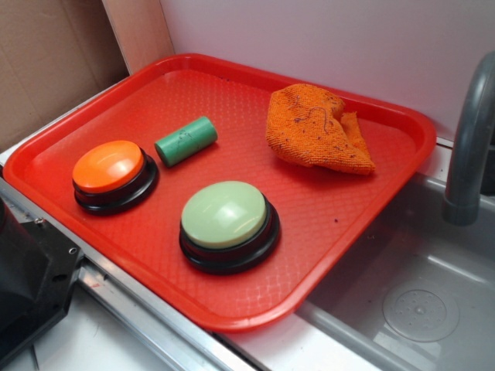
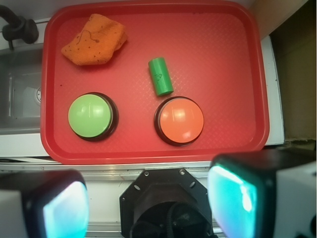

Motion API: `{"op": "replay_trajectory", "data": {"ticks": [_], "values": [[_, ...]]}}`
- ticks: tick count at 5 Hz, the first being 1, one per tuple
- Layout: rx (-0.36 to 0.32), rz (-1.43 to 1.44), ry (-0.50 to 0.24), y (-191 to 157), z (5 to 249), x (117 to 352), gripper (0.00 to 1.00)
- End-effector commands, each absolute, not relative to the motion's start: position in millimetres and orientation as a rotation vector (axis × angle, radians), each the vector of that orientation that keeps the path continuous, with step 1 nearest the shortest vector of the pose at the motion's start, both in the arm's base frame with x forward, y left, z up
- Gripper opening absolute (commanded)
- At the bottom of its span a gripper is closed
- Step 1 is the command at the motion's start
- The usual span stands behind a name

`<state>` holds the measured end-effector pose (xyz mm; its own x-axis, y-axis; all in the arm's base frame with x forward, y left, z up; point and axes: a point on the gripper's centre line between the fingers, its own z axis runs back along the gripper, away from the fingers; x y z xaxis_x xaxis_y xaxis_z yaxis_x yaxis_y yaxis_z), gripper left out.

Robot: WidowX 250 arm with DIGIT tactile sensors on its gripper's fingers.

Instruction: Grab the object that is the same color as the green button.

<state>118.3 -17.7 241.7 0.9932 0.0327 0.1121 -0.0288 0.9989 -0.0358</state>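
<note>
Green cylinder (image 2: 160, 76) lies beyond the raised, spread pincer (image 2: 148, 198)

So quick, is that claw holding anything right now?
Claw: open, holding nothing; the green cylinder lies untouched on the red tray.

matt scuffed green cylinder (image 1: 186, 141), glossy dome green button (image 1: 224, 214), textured, probably plastic tray (image 1: 348, 202), nubbly orange cloth (image 1: 313, 127)

Red tray (image 1: 371, 116); mid-green cylinder (image 1: 186, 140); mint-green button (image 1: 225, 213); orange button (image 1: 109, 165); orange dark-speckled cloth (image 1: 313, 127).
</note>
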Motion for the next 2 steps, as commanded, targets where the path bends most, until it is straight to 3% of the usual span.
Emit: {"op": "replay_trajectory", "data": {"ticks": [1, 2], "values": [[-0.034, 0.031, -0.113, -17.7, 241.7, 118.3, 1.0], [-0.027, -0.051, -0.138, -17.1, 231.9, 130.2, 1.0]]}}
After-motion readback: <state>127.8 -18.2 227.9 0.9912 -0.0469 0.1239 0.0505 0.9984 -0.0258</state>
